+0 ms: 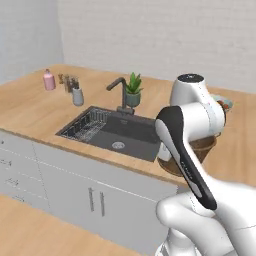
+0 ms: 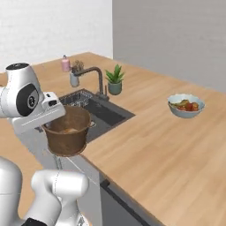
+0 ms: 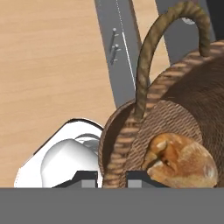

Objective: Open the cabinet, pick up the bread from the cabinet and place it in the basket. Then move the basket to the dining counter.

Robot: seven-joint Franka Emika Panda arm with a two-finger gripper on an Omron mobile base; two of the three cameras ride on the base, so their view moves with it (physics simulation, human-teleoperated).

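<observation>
The dining counter [image 2: 167, 145] spread below and ahead of the gripper, a long run of light wooden planks against a white brick wall, with a dark grey sink [image 2: 99, 115] sunk into it just beyond the hand. A dark tap [image 2: 95, 77] rose at the far side of the sink, and a small potted plant [image 2: 115, 80] stood just past it. Grey cabinet fronts [image 1: 95, 195] with short bar handles ran under the counter edge.

The basket [image 2: 66, 131] hung from the gripper [image 3: 111, 178] at the counter's near edge, beside the sink; whether its base touched the wood could not be told. It was brown, round and bucket-shaped, tightly woven, with sides tapering towards the bottom. In the hand view a thick twisted loop handle [image 3: 151, 52] arched up from its rim, and the two dark fingertips [image 3: 87, 179] sat clamped on the woven rim, one outside the wall and one inside.

The bread [image 3: 181, 162] lay on the basket's floor, just inward of the fingers: a small rounded roll, golden-brown with a crusty, split top.

Well off to the gripper's right on the counter stood a white bowl of fruit [image 2: 186, 105]. Farther off beyond the sink were a pink bottle [image 1: 49, 80] and a grey utensil holder [image 1: 77, 95].
</observation>
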